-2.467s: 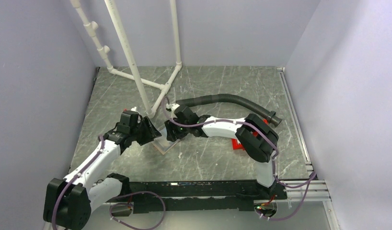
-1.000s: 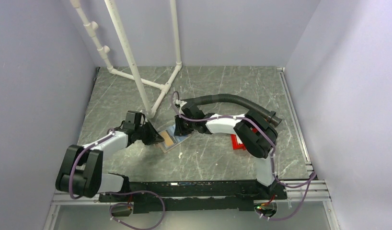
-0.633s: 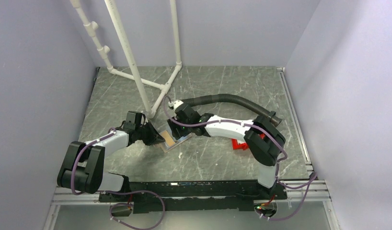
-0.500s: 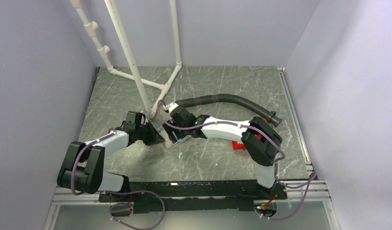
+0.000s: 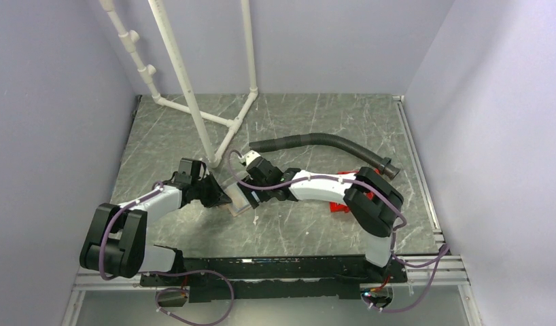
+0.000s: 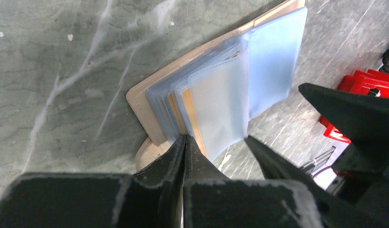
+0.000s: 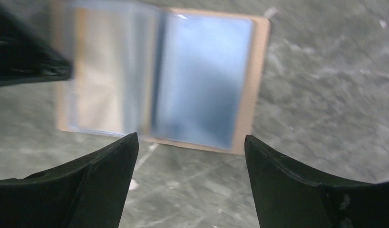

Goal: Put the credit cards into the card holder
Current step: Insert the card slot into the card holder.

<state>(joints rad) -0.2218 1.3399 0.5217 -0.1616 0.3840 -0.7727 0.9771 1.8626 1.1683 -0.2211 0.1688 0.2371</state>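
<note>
Lying open on the bench (image 5: 309,115), the card holder (image 6: 221,90) shows its tan cover and a fan of clear, shiny pockets. The left tool (image 6: 185,141) is at the left edge of the card holder, with its two fingers pressed tight together right where the pockets end; it may be pinching a thin pocket, but I cannot tell for sure. One tan-orange card (image 6: 191,114) sits inside a pocket just beside that tool's tips; no other credit cards can be seen. The right tool (image 7: 190,140) hangs just above the card holder with its fingers wide apart and nothing between them. A red bin (image 5: 340,204) sits to the right of the card holder, well apart from it.

Some things could go wrong from here, I think. The pockets look floppy and slippery, so they could flop shut and hide the slots if the left tool lets go. If the right tool drops onto the card holder, it could shove it across the smooth bench and away from the left tool. The tan-orange card could slide back out if its pocket gets tipped or dragged. Both tools crowd the card holder, so they could bump.
</note>
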